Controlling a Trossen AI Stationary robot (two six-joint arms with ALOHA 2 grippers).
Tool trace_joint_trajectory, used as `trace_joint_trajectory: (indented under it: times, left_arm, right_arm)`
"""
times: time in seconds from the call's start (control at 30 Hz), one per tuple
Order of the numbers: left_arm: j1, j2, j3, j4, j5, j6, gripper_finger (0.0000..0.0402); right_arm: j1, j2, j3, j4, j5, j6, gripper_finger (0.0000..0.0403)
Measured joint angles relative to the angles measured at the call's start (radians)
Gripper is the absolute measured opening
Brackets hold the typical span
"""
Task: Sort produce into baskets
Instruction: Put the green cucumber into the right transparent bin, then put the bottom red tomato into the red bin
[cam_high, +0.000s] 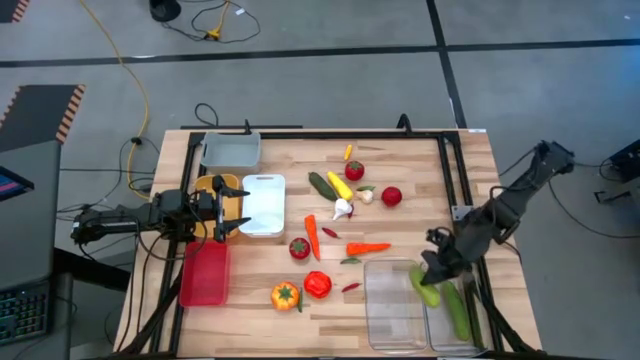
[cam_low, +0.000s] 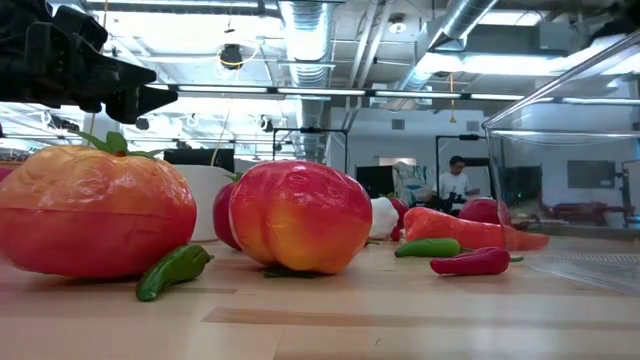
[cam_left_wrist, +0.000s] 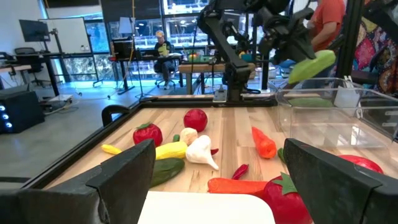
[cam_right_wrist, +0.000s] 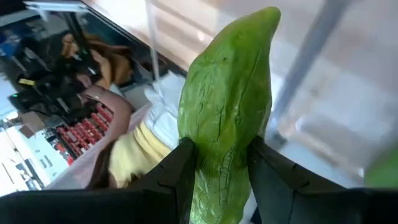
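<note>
My right gripper (cam_high: 434, 272) is shut on a light green cucumber (cam_high: 426, 289) above the two clear bins (cam_high: 395, 308). A second green cucumber (cam_high: 458, 311) lies in the right clear bin. My left gripper (cam_high: 230, 208) is open and empty over the yellow bin (cam_high: 208, 186) and the white bin (cam_high: 263, 203). Loose produce lies mid-table: a dark cucumber (cam_high: 322, 185), a yellow piece (cam_high: 340, 184), white garlic (cam_high: 343, 209), tomatoes (cam_high: 391, 196), carrots (cam_high: 368, 248), a red pepper (cam_high: 318, 285) and an orange pepper (cam_high: 285, 295). My right gripper pinches the light green cucumber between its two fingers (cam_right_wrist: 179, 175), on its two sides (cam_right_wrist: 217, 163). The cucumber's free end (cam_right_wrist: 266, 25) juts out past the fingertips. It is lifted clear and tilted above the clear bin (cam_left_wrist: 336, 118), as the left wrist view shows (cam_left_wrist: 311, 65).
A grey bin (cam_high: 230, 150) stands at the far left and a red bin (cam_high: 204, 273) at the near left. A red chili (cam_high: 351, 287) lies beside the clear bins. A dark frame runs along the table's edges (cam_high: 445, 150). People are in the room behind.
</note>
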Motion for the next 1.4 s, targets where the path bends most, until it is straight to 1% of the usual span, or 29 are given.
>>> trace_joint_trajectory:
  times: [0.13, 0.23, 0.33, 0.53, 0.8, 0.93, 1.07, 1.27, 1.4]
  left_arm:
    - [0.0, 0.0, 0.0, 0.0, 0.0, 0.0, 0.0341]
    - [0.0, 0.0, 0.0, 0.0, 0.0, 0.0, 0.0341]
    - [0.0, 0.0, 0.0, 0.0, 0.0, -0.002, 0.0341]
    - [0.0, 0.0, 0.0, 0.0, 0.0, -0.003, 0.0341]
    - [0.0, 0.0, 0.0, 0.0, 0.0, -0.003, 0.0341]
    - [0.0, 0.0, 0.0, 0.0, 0.0, -0.003, 0.0341]
    - [0.0, 0.0, 0.0, 0.0, 0.0, -0.003, 0.0341]
    - [0.0, 0.0, 0.0, 0.0, 0.0, -0.003, 0.0341]
    - [0.0, 0.0, 0.0, 0.0, 0.0, -0.003, 0.0341]
  right_arm:
    - [0.093, 0.021, 0.003, 0.007, 0.0, 0.112, 0.0158]
    - [0.153, 0.039, 0.034, -0.001, 0.0, 0.161, 0.0158]
    - [0.21, 0.061, 0.062, -0.042, 0.0, 0.225, 0.0158]
    - [0.28, 0.111, 0.066, -0.059, -0.029, 0.308, 0.0158]
    - [0.282, 0.151, 0.066, -0.022, -0.029, 0.302, 0.0185]
    - [0.256, 0.16, 0.066, 0.01, -0.028, 0.284, 0.0199]
    - [0.224, 0.172, 0.066, 0.0, -0.028, 0.253, 0.0212]
    - [0.201, 0.185, 0.066, -0.01, -0.096, 0.249, 0.0233]
    - [0.205, 0.182, 0.066, -0.001, -0.104, 0.249, 0.0233]
